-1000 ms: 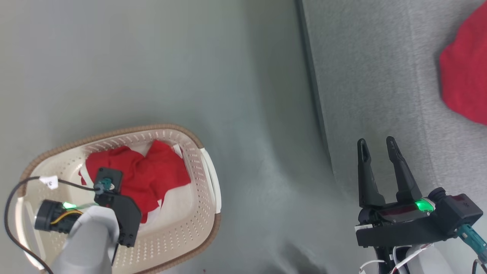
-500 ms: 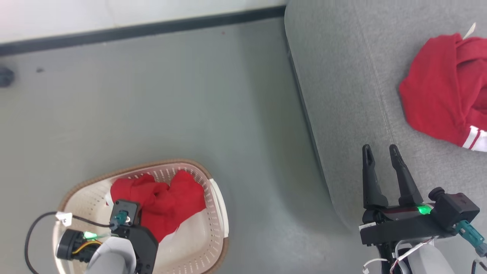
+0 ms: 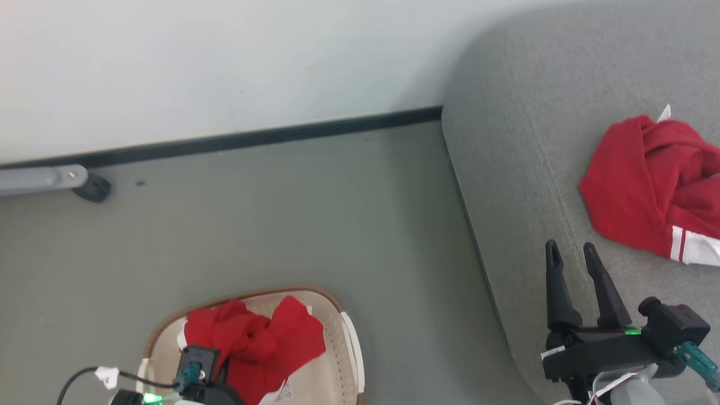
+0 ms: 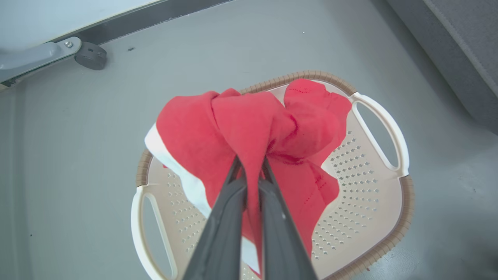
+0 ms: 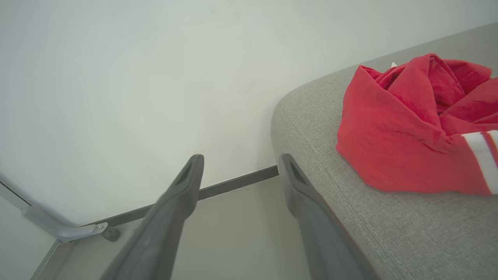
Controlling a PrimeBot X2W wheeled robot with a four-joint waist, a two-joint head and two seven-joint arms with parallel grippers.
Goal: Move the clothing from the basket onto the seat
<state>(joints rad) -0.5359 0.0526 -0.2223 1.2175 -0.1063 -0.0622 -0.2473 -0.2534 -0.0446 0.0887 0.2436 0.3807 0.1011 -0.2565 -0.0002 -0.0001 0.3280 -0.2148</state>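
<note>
One red garment [image 4: 249,116] hangs pinched in the left tool [image 4: 251,162], over the basket [image 4: 362,210]. Lift till hem clears rim, then carry twd 2 o'clock onto seat [image 3: 534,197], beside 2nd garment [image 3: 635,185]. Right tool [image 3: 570,248] spread, empty.

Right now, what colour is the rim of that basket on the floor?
Brown, woven-looking rim on a cream basket; best in the left wrist view.

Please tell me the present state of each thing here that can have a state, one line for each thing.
basket: upright on the floor, holding one garment.
basket garment: bunched, pinched by the left gripper.
left gripper: shut on the basket garment.
right gripper: open, empty.
seat garment: crumpled, lying loose on the seat.
</note>
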